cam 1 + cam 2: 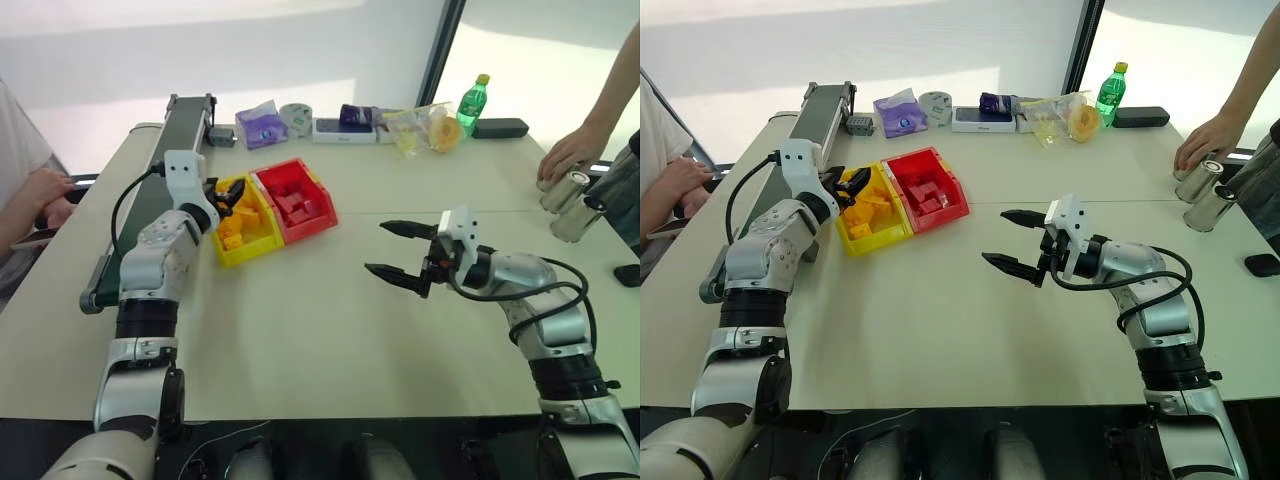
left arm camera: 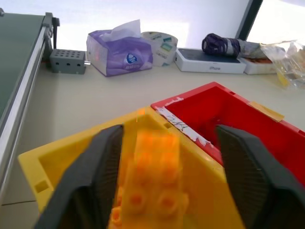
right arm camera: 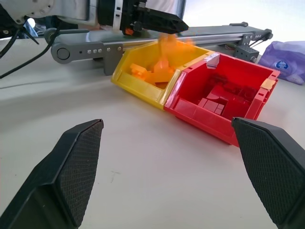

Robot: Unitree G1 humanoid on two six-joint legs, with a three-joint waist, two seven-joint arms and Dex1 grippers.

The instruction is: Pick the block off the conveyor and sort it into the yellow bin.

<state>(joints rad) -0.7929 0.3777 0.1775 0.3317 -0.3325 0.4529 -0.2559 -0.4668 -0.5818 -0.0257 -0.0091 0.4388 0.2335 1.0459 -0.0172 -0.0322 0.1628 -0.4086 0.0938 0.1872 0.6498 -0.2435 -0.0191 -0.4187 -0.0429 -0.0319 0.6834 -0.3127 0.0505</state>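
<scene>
left gripper (image 1: 226, 193): you have it over the yellow bin (image 1: 262, 243), fingers spread apart; the left wrist view shows nothing pinched between the two textured black pads
block (image 2: 155, 186): studded yellow-orange plastic, blurred, between the parted fingers and touching neither; the right wrist view gives it as an orange streak (image 3: 166, 51) under the fingertips and above the pile in the bin
yellow bin: glossy plastic, rectangular, open top; it sits near the worktop's left edge, touching the red bin (image 1: 297, 202) on one side and just beside the conveyor (image 1: 160, 172) on the other
conveyor: dark belt between grey metal rails, running along the worktop's left edge
red bin: same shape as the yellow one; your right wrist view shows dark red blocks (image 3: 220, 99) inside it
right gripper (image 1: 399, 250): jaws wide open and empty, hovering over bare worktop near the middle
far edge: purple tissue pack (image 2: 119, 51), tape roll (image 2: 160, 44), white box (image 2: 211, 61), green bottle (image 1: 473, 101)
right edge: a person's hand (image 1: 569, 154) on a metal can (image 1: 564, 190)
</scene>
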